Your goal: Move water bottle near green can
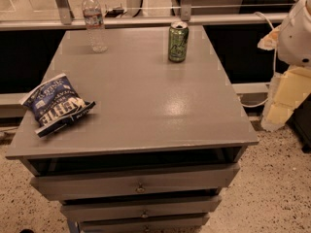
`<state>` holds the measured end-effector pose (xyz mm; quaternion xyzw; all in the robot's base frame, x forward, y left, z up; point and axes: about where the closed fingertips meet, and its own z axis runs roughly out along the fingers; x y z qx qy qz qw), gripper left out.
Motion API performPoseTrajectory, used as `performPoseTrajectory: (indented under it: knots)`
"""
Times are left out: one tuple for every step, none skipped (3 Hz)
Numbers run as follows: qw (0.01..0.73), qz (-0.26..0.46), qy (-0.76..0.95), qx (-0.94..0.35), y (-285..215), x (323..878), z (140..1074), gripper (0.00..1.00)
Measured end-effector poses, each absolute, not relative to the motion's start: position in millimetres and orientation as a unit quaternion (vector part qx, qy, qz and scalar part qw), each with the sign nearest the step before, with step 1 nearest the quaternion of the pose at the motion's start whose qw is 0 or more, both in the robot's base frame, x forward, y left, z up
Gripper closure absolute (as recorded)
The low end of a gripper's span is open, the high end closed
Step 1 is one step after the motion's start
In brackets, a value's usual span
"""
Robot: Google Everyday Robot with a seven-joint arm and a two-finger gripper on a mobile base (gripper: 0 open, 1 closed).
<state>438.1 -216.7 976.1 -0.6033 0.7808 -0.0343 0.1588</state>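
Off right edge of table [146, 96], gripper [285, 98] is held clear, spread fully open; water bottle [94, 21] is stood upright far-left, well apart from green can [178, 41]; transfer judged unstarted.

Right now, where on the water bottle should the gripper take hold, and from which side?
I would grip the water bottle at its label band, coming from the front: it stands upright at the table's far left, with the green can well apart. The gripper is off the right edge.
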Motion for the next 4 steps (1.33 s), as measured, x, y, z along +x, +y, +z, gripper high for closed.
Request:
performPoseTrajectory:
  knots:
    - [0.163, -0.035, 0.78, -0.603, -216, 439, 977, 0.0]
    - [0.19, -0.023, 0.773, -0.604, -203, 460, 975, 0.0]
    - [0.263, 0.014, 0.754, -0.602, -155, 534, 978, 0.0]
    - [0.312, 0.042, 0.738, -0.596, -118, 578, 989, 0.0]
